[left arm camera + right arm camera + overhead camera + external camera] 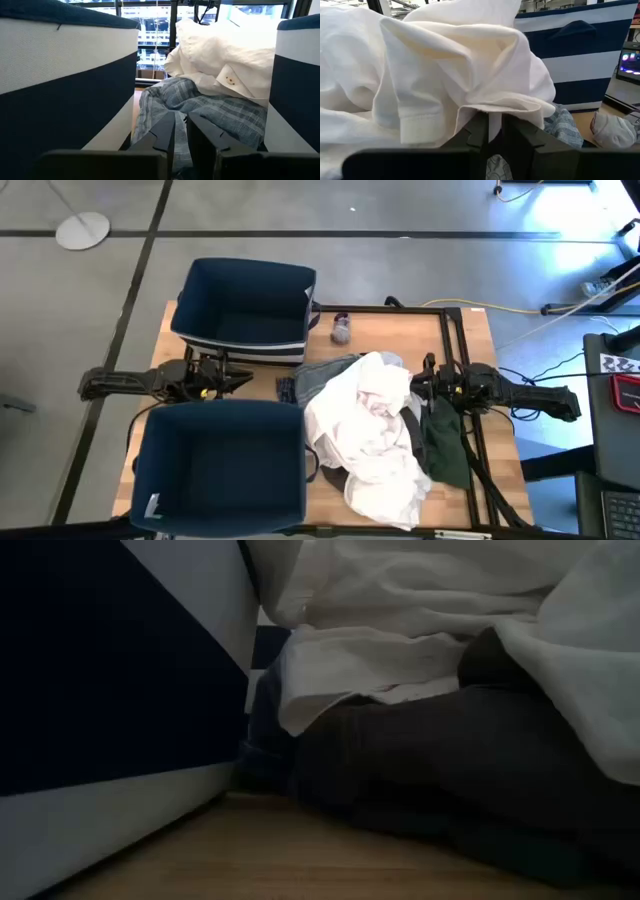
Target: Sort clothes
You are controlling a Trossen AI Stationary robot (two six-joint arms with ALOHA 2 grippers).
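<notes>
1. Bins: two navy bins stand left of centre in the high view, the far bin (245,310) above and the near bin (220,470) below. Both appear empty, so by my judgement sorting has hardly started.
2. Left gripper (235,383): lies low in the gap between the bins, aimed at the pile. Its fingers (167,135) are pressed nearly together and hold nothing.
3. Right gripper (420,385): at the pile's right edge, its fingers (479,129) almost together under a fold of the white garment (455,65). Whether cloth is pinched cannot be told.
4. Clothes: heaped right of centre. The white garment (370,435) lies crumpled on top, a plaid piece (200,107) underneath, a dark green piece (445,445) at the right edge. A small sock (341,330) lies apart, beside the far bin.
</notes>
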